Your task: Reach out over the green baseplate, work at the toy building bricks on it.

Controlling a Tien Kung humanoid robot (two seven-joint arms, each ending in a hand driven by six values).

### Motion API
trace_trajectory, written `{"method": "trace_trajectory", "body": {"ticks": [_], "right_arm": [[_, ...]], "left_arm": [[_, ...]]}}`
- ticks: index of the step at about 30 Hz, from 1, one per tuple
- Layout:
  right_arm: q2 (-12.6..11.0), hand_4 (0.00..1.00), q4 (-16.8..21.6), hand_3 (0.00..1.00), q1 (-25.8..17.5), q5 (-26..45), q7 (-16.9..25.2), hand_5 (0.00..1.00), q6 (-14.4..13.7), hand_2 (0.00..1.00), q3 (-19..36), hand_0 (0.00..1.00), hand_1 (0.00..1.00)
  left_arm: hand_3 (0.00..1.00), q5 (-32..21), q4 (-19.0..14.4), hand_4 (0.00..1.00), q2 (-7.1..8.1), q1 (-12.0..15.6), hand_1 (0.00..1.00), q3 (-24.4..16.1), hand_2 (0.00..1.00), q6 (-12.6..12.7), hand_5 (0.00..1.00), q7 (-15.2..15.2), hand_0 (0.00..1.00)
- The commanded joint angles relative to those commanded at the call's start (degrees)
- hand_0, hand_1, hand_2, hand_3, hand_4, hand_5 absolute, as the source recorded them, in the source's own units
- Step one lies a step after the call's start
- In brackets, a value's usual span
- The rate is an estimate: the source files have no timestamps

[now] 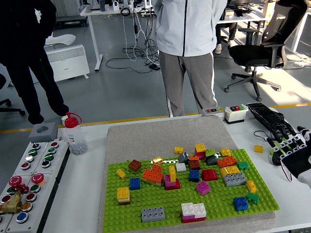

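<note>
The flat, studded green plastic baseplate (189,201) lies on a grey felt-like mat (160,136) in the middle of the white table (80,184), its near edge close to the table's near edge; a bare strip of mat stays free behind it, and bare table runs along both sides; the chunky toy building bricks (194,170) crowd its middle and right, leaving open studs at the front left; two grey bricks show among them, and one small yellow brick (258,148) lies off the plate on the table at the right; the robot's right hand (290,151), black with white fingers, sits at the right edge beside the baseplate, fingers spread and holding nothing; a red-capped clear bottle (74,134) and a grey panel of round buttons (26,177) stand at the left; two people stand beyond the table.
</note>
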Motion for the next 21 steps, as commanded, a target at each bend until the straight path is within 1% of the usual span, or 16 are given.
{"method": "trace_trajectory", "body": {"ticks": [21], "right_arm": [[-0.11, 0.526, 0.04, 0.751, -0.17, 0.14, -0.02, 0.419, 0.02, 0.762, 0.30, 0.796, 0.756]], "left_arm": [[0.675, 0.18, 0.00, 0.480, -0.08, -0.08, 0.788, -0.20, 0.820, 0.07, 0.998, 0.09, 0.729]]}}
